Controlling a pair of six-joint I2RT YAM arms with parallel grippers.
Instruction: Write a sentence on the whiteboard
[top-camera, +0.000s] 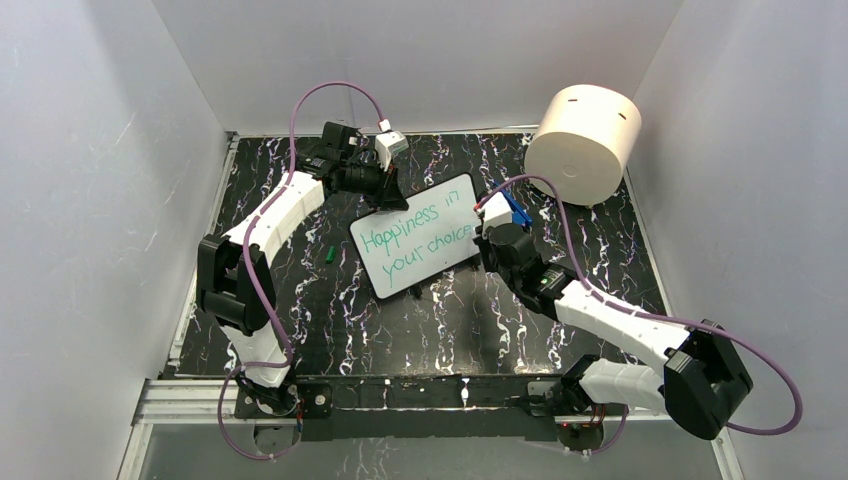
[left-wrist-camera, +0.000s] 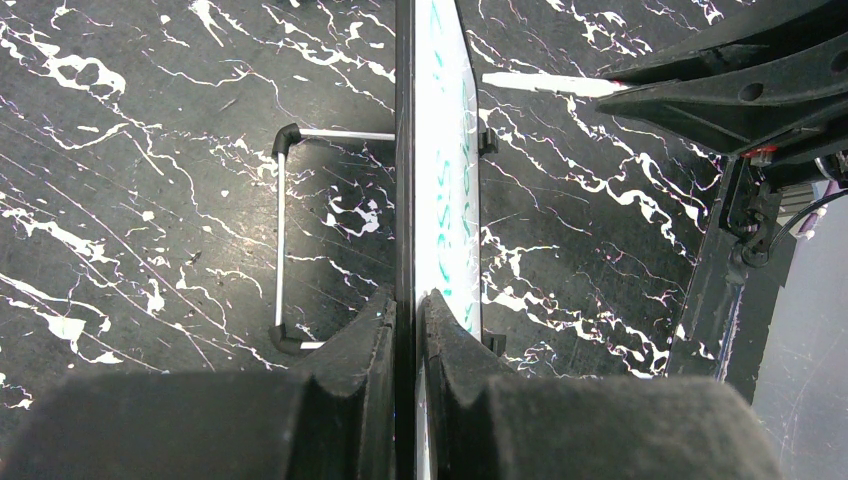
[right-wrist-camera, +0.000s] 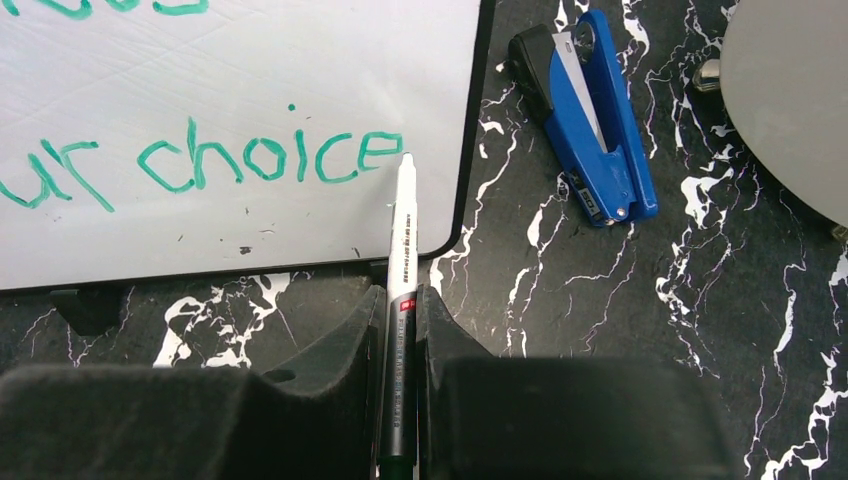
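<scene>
The whiteboard stands tilted on a wire stand mid-table. The teal sentence on it reads "Happiness in your choice" in two slanted lines. My left gripper is shut on the board's top edge; in the left wrist view the board runs edge-on between the jaws of the left gripper. My right gripper is shut on a white-and-grey marker. Its tip sits right after the "e" of "choice", near the lower right corner of the whiteboard. Whether the tip touches the surface does not show.
A blue stapler lies just right of the board. A big cream cylinder stands at the back right. A small green cap lies on the black marbled table left of the board. White walls close in on three sides.
</scene>
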